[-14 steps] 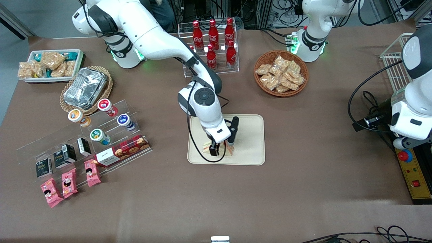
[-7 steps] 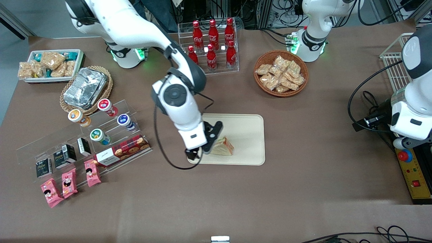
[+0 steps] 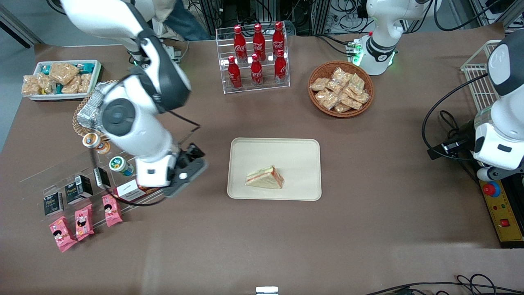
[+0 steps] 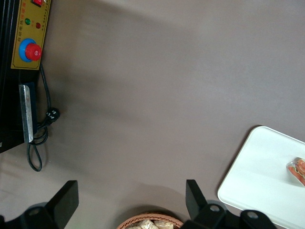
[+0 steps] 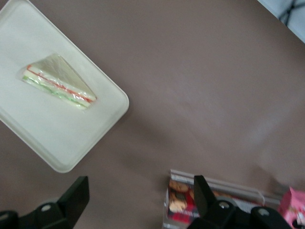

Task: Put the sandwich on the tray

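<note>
The sandwich [image 3: 265,177], a wrapped wedge with red and green layers, lies on the cream tray [image 3: 294,153], in the part nearer the front camera. Nothing touches it. My right gripper [image 3: 192,162] is open and empty, raised above the table beside the tray, toward the working arm's end, over the end of the display shelf. The right wrist view shows the sandwich [image 5: 59,81] on the tray [image 5: 28,124], well apart from the open gripper [image 5: 140,200]. The left wrist view shows the tray's corner [image 4: 257,176] and the sandwich's tip [image 4: 298,170].
A cookie box [image 3: 131,190] lies on the clear display shelf [image 3: 77,176] with cups and black boxes under my arm. Pink packets [image 3: 84,219] lie near it. A cola bottle rack [image 3: 256,57], a wicker basket of snacks [image 3: 340,88] and a white snack bin [image 3: 61,78] stand farther away.
My gripper has let go of the sandwich, risen and swung away from the tray toward the working arm's end. The sandwich stays on the tray.
</note>
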